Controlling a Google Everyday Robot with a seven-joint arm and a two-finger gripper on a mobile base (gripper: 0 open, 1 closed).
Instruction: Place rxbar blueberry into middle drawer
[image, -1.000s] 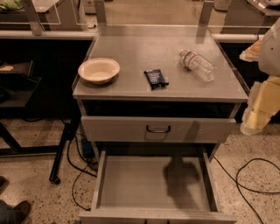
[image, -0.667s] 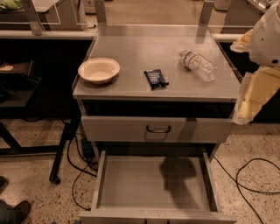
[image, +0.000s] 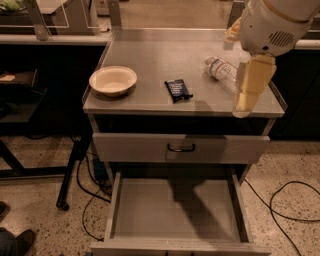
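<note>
The rxbar blueberry (image: 178, 90), a dark flat bar with white print, lies on the grey cabinet top (image: 150, 55), near the middle of its front edge. The middle drawer (image: 175, 207) is pulled out low at the front, and its bare grey floor holds nothing. My gripper (image: 245, 100) hangs from the white arm (image: 272, 22) over the top's right front corner. It is to the right of the bar and apart from it, holding nothing that I can see.
A cream bowl (image: 113, 80) stands on the left of the top. A clear water bottle (image: 222, 69) lies on the right, partly behind my gripper. The drawer front with the loop handle (image: 181, 148) is shut. Cables (image: 290, 200) lie on the floor.
My arm has moved left, from beside the cabinet's right side to over the top's right front corner. The bar, bowl, bottle and drawer have not moved.
</note>
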